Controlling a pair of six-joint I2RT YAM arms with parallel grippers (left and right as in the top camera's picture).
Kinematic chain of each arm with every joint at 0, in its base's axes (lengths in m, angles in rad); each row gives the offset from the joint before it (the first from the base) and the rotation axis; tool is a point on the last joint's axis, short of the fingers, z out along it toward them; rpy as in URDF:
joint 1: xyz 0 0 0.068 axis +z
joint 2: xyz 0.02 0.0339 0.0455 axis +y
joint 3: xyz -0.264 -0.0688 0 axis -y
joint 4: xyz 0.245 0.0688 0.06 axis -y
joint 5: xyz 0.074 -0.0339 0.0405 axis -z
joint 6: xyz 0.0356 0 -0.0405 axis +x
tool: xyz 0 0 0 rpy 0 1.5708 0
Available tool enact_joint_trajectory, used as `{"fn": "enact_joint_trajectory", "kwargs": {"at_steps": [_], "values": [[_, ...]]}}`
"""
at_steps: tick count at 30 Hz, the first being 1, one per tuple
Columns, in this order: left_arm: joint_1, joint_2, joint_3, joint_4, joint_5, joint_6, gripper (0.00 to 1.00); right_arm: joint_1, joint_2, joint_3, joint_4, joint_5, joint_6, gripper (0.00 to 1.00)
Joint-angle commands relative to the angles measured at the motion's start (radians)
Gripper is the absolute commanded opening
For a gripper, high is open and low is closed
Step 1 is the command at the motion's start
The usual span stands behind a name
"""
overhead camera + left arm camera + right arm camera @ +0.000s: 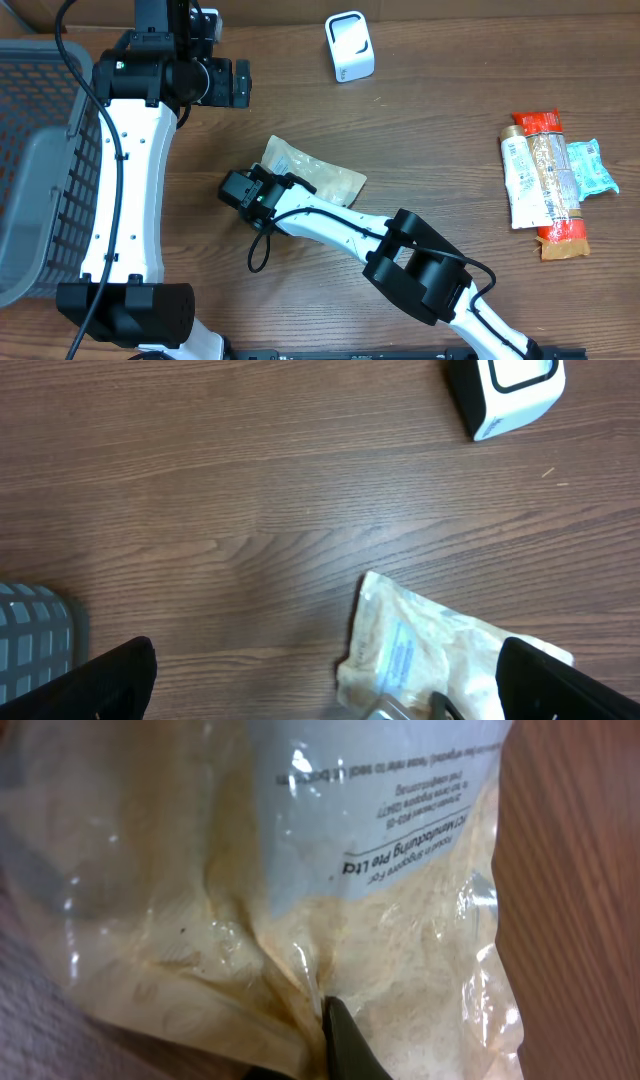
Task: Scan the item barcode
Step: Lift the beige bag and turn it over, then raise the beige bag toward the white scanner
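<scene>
Right claw foremost: we have it shut tight on an edge of the clear plastic pouch of beige powder, which lies mid-desk. Our left claw hangs wide open, empty.

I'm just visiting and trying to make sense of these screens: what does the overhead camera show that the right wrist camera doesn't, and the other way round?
Only the overhead view shows the grey basket at the left, the white scanner at the far edge and the snack packets on the right. Only the right wrist view shows the small print on the label of the pouch, and a dark fingertip of the right pincer pinching its crinkled film. Both show the pouch and the wooden table.
</scene>
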Motion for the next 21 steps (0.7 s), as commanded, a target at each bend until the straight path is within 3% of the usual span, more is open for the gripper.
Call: {"fn": "enact_joint_trajectory", "kwargs": {"at_steps": [1,6,12,17,21], "values": [[-0.007,-0.014,0.012,0.001,-0.006,0.019,1.0,-0.006,0.023,0.058,-0.057,-0.068,0.005,0.04],[-0.007,-0.014,0.012,0.001,-0.006,0.019,0.99,-0.043,-0.02,0.18,-0.169,-0.232,0.004,0.04],[-0.006,-0.014,0.012,0.001,-0.006,0.019,1.0,-0.189,-0.162,0.292,-0.291,-0.736,-0.01,0.04],[-0.007,-0.014,0.012,0.001,-0.006,0.019,1.0,-0.389,-0.216,0.292,-0.353,-1.265,-0.158,0.04],[-0.007,-0.014,0.012,0.001,-0.006,0.019,1.0,-0.534,-0.212,0.248,-0.417,-1.526,-0.308,0.04]]}}
